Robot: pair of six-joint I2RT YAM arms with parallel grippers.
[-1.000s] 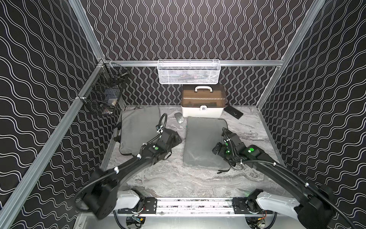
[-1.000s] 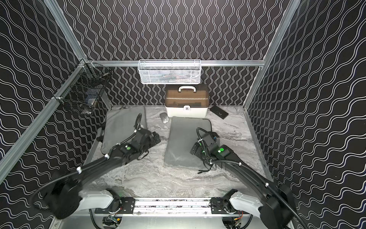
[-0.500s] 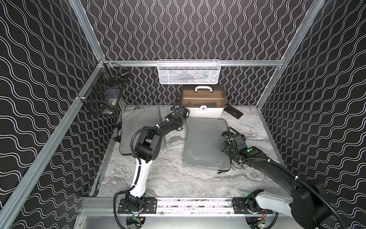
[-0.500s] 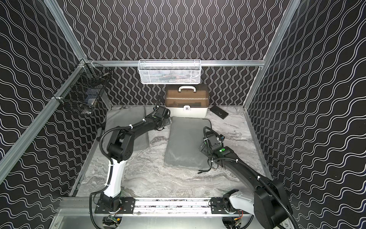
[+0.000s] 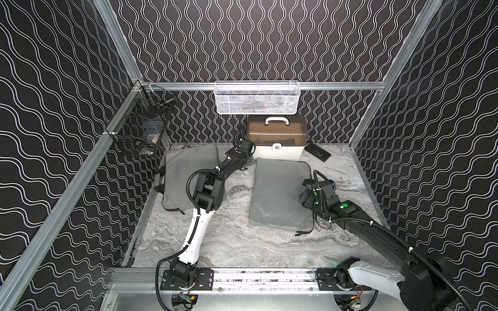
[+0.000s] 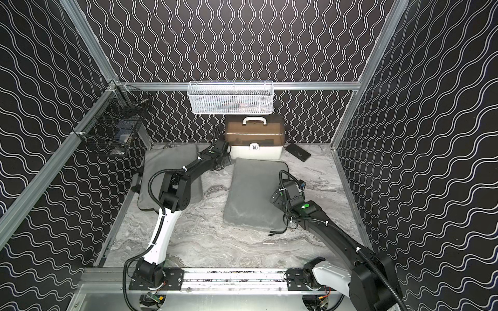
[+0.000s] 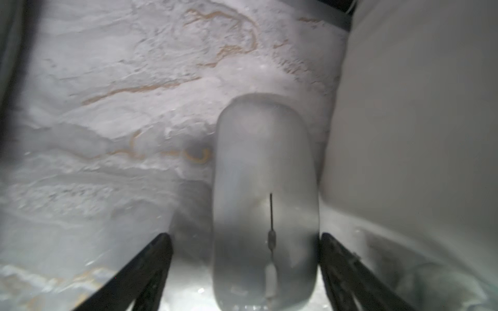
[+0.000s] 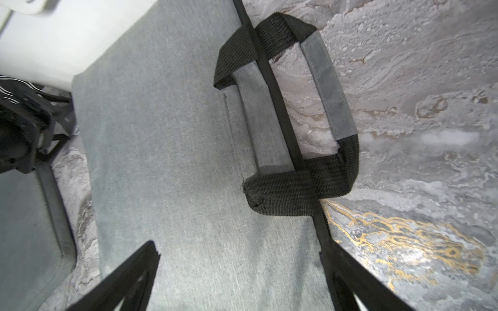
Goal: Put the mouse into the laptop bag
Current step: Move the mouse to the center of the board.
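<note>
The mouse (image 7: 265, 202) lies flat on the marble tabletop (image 5: 234, 242), at the far side. It sits in the gap between the laptop bag (image 5: 280, 196) and a second grey bag (image 5: 186, 172), just beside the white base of a brown-lidded case (image 5: 276, 137). In both top views the left hand (image 5: 248, 160) covers it, so only the left wrist view shows it. There its long axis runs straight away from the camera, in line with the hand's reach. The scroll-wheel end lies nearest the camera, between the fingers, and the rounded back end points away, buttons up.

The left hand (image 7: 244, 234) is open and straddles the wheel end. One finger (image 7: 336, 258) stands right against the mouse's side towards the case; whether it touches I cannot tell. The other finger (image 7: 153, 258) has a clear gap to the mouse. Nothing is gripped.

The laptop bag lies flat, its long axis running from the near side of the tabletop to the far side, its far short edge close to the case. The right hand (image 8: 239, 243) hovers over the bag's right long edge, fingers spread wide and empty. Just ahead of it are the black zip edge (image 8: 280, 107) and two carry handles. One handle (image 8: 258, 115) lies on the fabric and the other handle (image 8: 331, 88) lies out on the tabletop. Whether the zip is open I cannot tell
</note>
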